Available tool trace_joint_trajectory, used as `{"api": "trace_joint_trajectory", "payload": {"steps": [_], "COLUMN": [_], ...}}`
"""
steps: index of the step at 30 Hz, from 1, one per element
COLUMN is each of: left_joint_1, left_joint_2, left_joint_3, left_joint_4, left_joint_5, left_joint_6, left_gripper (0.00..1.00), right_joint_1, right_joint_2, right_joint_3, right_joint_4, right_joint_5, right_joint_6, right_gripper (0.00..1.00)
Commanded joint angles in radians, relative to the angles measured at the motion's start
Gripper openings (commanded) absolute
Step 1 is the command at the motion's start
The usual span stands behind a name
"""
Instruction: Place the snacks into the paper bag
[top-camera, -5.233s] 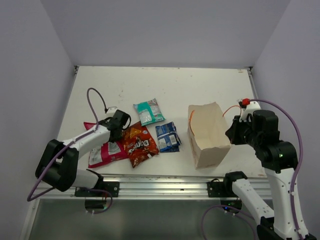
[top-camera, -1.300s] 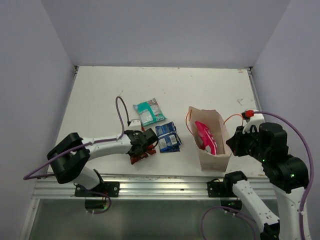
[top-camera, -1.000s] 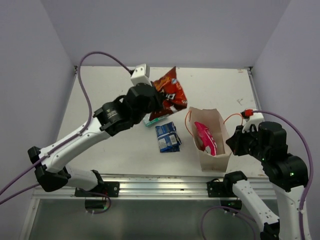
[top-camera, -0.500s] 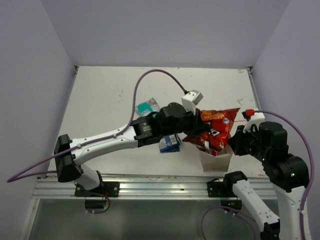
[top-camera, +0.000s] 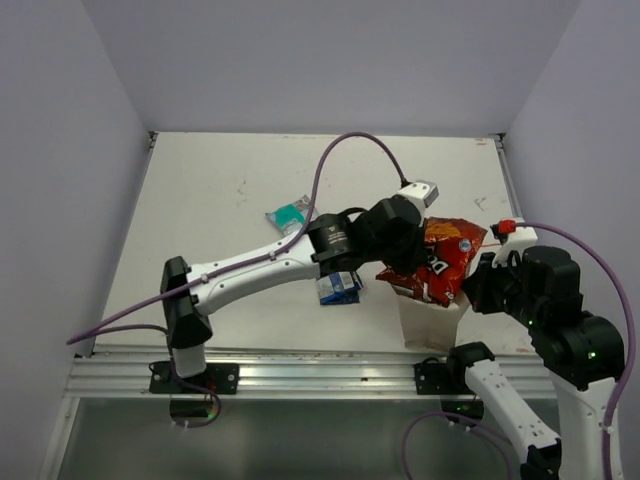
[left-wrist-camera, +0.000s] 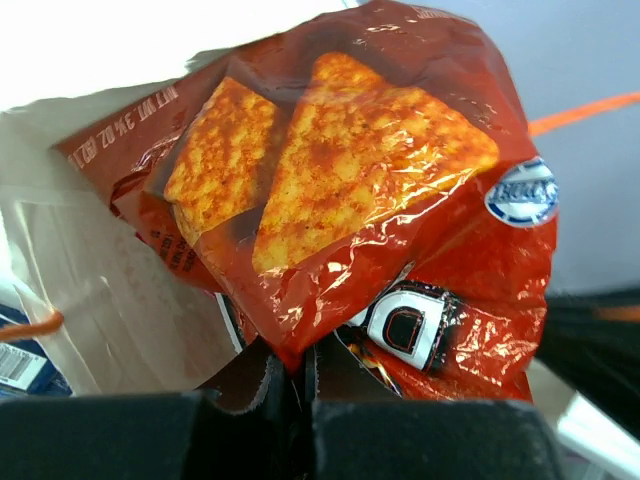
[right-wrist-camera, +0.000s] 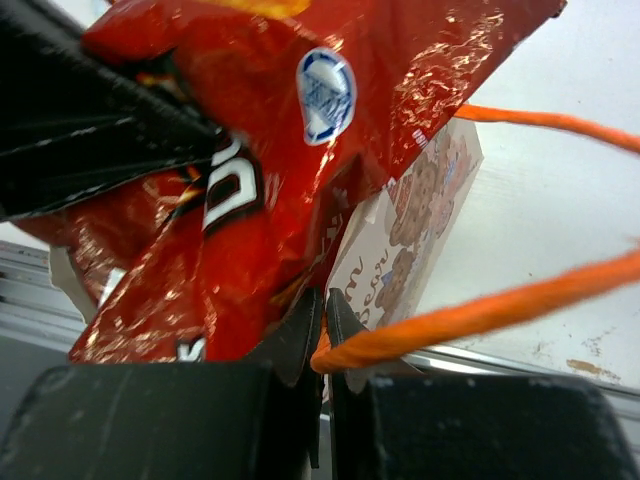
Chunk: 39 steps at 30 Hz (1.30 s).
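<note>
My left gripper (top-camera: 412, 258) is shut on the red-orange Doritos packet (top-camera: 442, 262), which hangs over the open mouth of the beige paper bag (top-camera: 432, 318) with its lower end inside. The left wrist view shows the jaws (left-wrist-camera: 290, 375) pinching the packet's (left-wrist-camera: 340, 170) edge, with the bag's inner wall (left-wrist-camera: 90, 290) behind. My right gripper (top-camera: 480, 285) is shut on the bag's rim and orange string handle (right-wrist-camera: 480, 315), as the right wrist view (right-wrist-camera: 325, 320) shows. The teal-and-white packet (top-camera: 288, 214) and dark blue packet (top-camera: 340, 287) lie on the table. The pink packet is hidden.
The left arm stretches across the table's middle, partly covering the teal and blue packets. The bag stands near the table's front edge, by the metal rail (top-camera: 300, 365). Grey walls close in the sides and back.
The pink packet went into the bag. My left gripper then lifted the Doritos packet off the table, carried it right, and now holds it with its lower end in the bag's mouth. The right gripper kept its hold.
</note>
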Motion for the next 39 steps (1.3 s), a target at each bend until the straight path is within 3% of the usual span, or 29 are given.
{"api": "trace_joint_trajectory", "payload": {"steps": [1,4,10,14,21,31,35,36,37,39], "left_joint_1": [-0.003,-0.003,-0.003,-0.003,-0.003,-0.028,-0.031,-0.031,-0.031,-0.031], "left_joint_2": [0.181,0.247,0.220,0.209,0.364,0.472,0.450,0.427,0.414,0.363], "left_joint_3": [0.272,0.346,0.334,0.332,0.611,0.538,0.558,0.575,0.582,0.602], "left_joint_4": [-0.408,-0.563,-0.688,-0.653,-0.642,-0.751,-0.688,-0.632,-0.599,-0.499], "left_joint_5": [-0.078,-0.082,-0.130,-0.113,0.031,0.073,0.074,0.080,0.086,0.086], "left_joint_6": [0.016,0.027,0.033,0.095,0.171,0.189,0.199,0.200,0.200,0.200], "left_gripper": [0.00,0.00,0.00,0.00,0.00,0.00,0.00,0.04,0.18,0.24], "right_joint_1": [0.004,0.004,0.004,0.004,0.004,0.004,0.004,0.004,0.004,0.004], "right_joint_2": [-0.005,-0.005,-0.016,-0.017,-0.010,-0.010,-0.008,-0.008,-0.008,-0.008], "right_joint_3": [0.062,0.076,0.094,0.083,0.074,0.054,0.045,0.042,0.039,0.033], "right_joint_4": [0.010,0.002,-0.017,-0.014,-0.001,0.016,0.024,0.027,0.027,0.030], "right_joint_5": [0.009,0.009,0.026,0.018,0.012,0.001,-0.005,-0.007,-0.007,-0.010], "right_joint_6": [0.011,0.010,0.005,0.003,0.002,-0.001,-0.003,-0.004,-0.004,-0.007], "right_gripper": [0.00,0.00,0.00,0.00,0.00,0.00,0.00,0.00,0.00,0.00]}}
